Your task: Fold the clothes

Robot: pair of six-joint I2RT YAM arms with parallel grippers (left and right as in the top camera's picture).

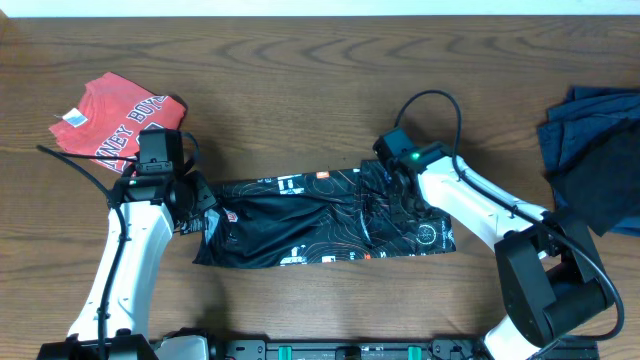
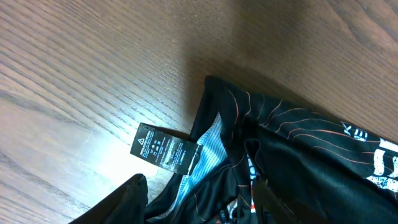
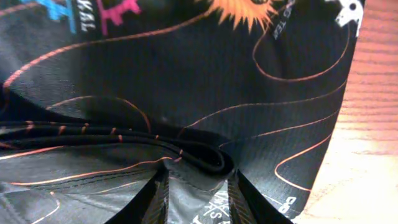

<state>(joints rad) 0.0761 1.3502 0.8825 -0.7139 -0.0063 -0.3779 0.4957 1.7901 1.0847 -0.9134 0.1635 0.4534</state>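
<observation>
Your table (image 1: 320,60) is wood-grain brown. The black jersey (image 1: 300,225), printed with thin orange lines and white logos, lies across its middle, long side running left to right, rumpled along the far edge. A heap of blue clothes (image 1: 595,150) sits at the right edge, well apart from the jersey. A red shirt (image 1: 115,120) with white lettering lies far left. Your left gripper (image 2: 196,205) is at the jersey's left end, fingers spread with cloth below them, not clamped. Your right gripper (image 3: 199,186) is over the jersey's right half, fingers drawn in on a bunched fold, closing on it but not yet pinching. A black care tag (image 2: 165,148) pokes out of the left end, flat on the table.
</observation>
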